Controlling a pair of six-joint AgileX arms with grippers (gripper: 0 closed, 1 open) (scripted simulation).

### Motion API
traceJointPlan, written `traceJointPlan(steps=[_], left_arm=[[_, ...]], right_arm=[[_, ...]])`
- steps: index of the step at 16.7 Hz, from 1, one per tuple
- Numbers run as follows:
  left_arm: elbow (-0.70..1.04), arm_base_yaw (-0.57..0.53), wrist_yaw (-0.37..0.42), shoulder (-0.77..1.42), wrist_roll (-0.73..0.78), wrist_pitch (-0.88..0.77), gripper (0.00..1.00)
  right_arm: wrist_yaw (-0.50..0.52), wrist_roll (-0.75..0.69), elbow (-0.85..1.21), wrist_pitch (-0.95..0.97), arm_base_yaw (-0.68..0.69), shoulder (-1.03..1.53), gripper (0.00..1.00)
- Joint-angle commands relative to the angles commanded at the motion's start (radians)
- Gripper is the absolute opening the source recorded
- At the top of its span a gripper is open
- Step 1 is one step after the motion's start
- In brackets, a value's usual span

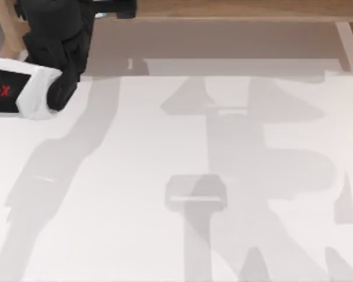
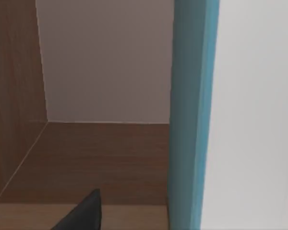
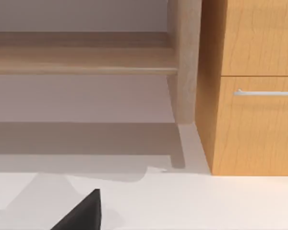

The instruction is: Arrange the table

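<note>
Left tool up at the shelf, counter bare below

Left arm (image 1: 53,41) is up at the counter's far left corner, its tool reaching into the wooden shelf (image 2: 86,158), where the left wrist view catches a dark fingertip (image 2: 84,213) low over a brown board and an upright teal panel (image 2: 189,115) just beside it. Whether that tool is spread or pinching something can't be told. Over on the right wrist view, a dark fingertip (image 3: 84,213) hangs above the counter facing a drawer cabinet (image 3: 254,86); same story, its state can't be told. The white counter (image 1: 135,176) spreads wide, nothing but shadows on it, so the arranging looks well along.
</note>
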Motion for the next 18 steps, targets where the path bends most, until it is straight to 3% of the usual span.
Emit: traceJointPlan(steps=[12, 18], left_arm=[[0.093, 0.014, 0.015, 0.061, -0.001, -0.032, 1.0], [0.093, 0.014, 0.015, 0.061, -0.001, -0.032, 0.55]], right_arm=[[0.0, 0.0, 0.0, 0.0, 0.0, 0.0, 1.0], [0.0, 0.0, 0.0, 0.0, 0.0, 0.0, 1.0]])
